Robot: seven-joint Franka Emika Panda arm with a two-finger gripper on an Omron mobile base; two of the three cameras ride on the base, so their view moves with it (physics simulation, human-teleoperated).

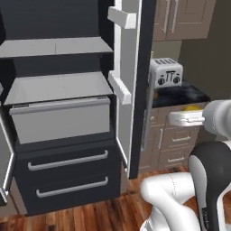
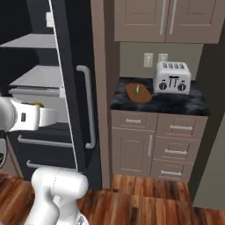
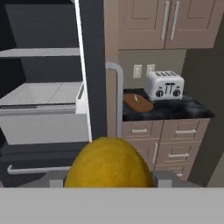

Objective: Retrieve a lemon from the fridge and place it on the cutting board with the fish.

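The yellow lemon [image 3: 109,162] sits between my gripper's [image 3: 109,180] two fingers, close before the hand camera; the gripper is shut on it. From the base, the lemon [image 1: 191,108] [image 2: 38,105] peeks over the white hand, in the air in front of the open fridge [image 1: 58,117]. The reddish-brown cutting board [image 2: 143,96] [image 3: 142,105] lies on the dark counter to the right of the fridge, with the slender greenish fish [image 2: 137,90] [image 3: 136,99] on it. Board and fish are well ahead of the gripper, beyond the fridge door's edge.
The fridge's right door [image 1: 131,81] [image 2: 72,88] stands open between the arm and the counter, its grey bar handle [image 2: 90,110] sticking out. A silver toaster [image 2: 172,77] stands right of the board. Wall cabinets [image 2: 167,19] hang above, drawers [image 2: 176,145] sit below.
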